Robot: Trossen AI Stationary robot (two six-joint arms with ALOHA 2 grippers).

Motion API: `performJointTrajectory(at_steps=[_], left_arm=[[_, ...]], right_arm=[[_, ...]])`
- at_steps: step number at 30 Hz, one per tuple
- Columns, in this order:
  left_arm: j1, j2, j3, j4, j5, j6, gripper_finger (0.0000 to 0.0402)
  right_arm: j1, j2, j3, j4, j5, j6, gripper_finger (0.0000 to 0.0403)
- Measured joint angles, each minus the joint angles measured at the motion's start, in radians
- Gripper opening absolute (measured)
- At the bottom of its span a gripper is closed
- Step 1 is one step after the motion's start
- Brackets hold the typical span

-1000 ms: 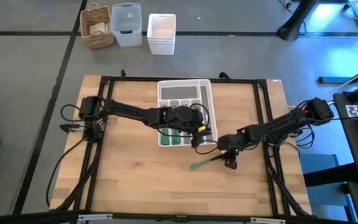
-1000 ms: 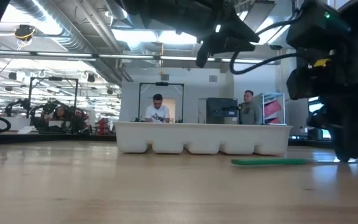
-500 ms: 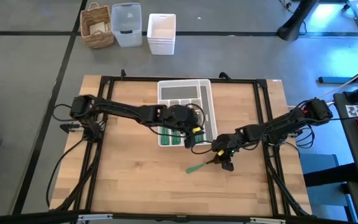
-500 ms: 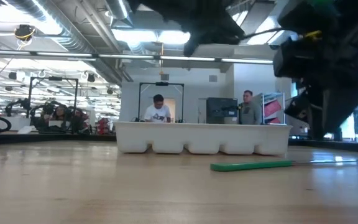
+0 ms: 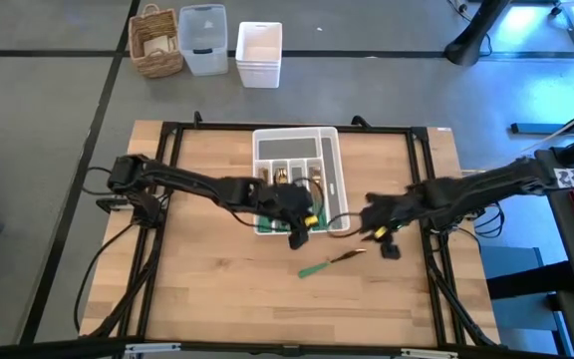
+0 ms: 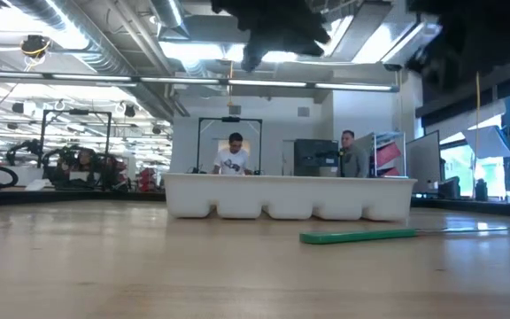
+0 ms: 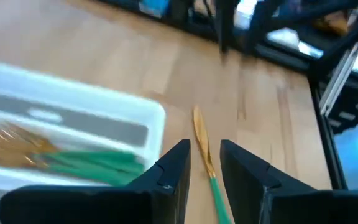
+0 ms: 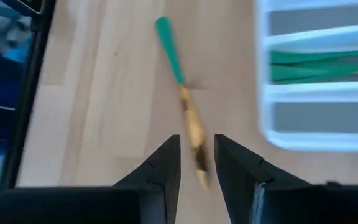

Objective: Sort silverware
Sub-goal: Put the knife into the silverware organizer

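A: High view first. Where are the end effectors?

B: The left end effector (image 5: 300, 227) hangs over the near edge of the white cutlery tray (image 5: 327, 150). In its wrist view the fingers (image 7: 174, 171) stand a narrow gap apart with nothing between them. The right end effector (image 5: 385, 239) is off the tray's right side, above the wooden surface (image 5: 217, 289), fingers (image 8: 163, 168) likewise slightly parted and empty.

A: And the silverware?

B: One loose piece of silverware (image 5: 329, 262), green handle and gold head, lies flat on the surface just in front of the tray, between the two arms and touching neither. More green-handled silverware in the tray (image 5: 279, 214) lies in several slots.

A: Low view?

B: The loose piece lies before the tray; two people stand far behind.
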Motion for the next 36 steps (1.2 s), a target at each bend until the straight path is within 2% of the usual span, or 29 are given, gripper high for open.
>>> performJointTrajectory(at_steps=[3,9,17,26,30,36], left_arm=[[-0.038,0.049,-0.001,0.047,0.000,-0.047,0.0082],[-0.080,0.154,0.000,0.325,0.001,-0.135,0.0082],[-0.111,0.276,0.000,0.386,0.018,-0.229,0.0089],[-0.128,0.349,0.000,0.406,0.056,-0.234,0.0159],[-0.134,0.372,0.001,0.392,0.030,-0.127,0.0176],[-0.151,0.385,0.000,0.350,-0.093,0.122,0.0178]], right_arm=[[0.000,-0.108,0.070,-0.123,0.114,-0.034,0.0101],[0.000,-0.336,0.121,-0.237,0.275,-0.052,0.0101],[0.000,-0.627,0.123,-0.216,0.298,0.017,0.0101],[0.000,-0.801,0.123,-0.203,0.298,0.101,0.0101],[0.000,-0.825,0.122,-0.203,0.306,0.101,0.0101],[0.000,-0.826,0.122,-0.203,0.306,0.101,0.0101]])
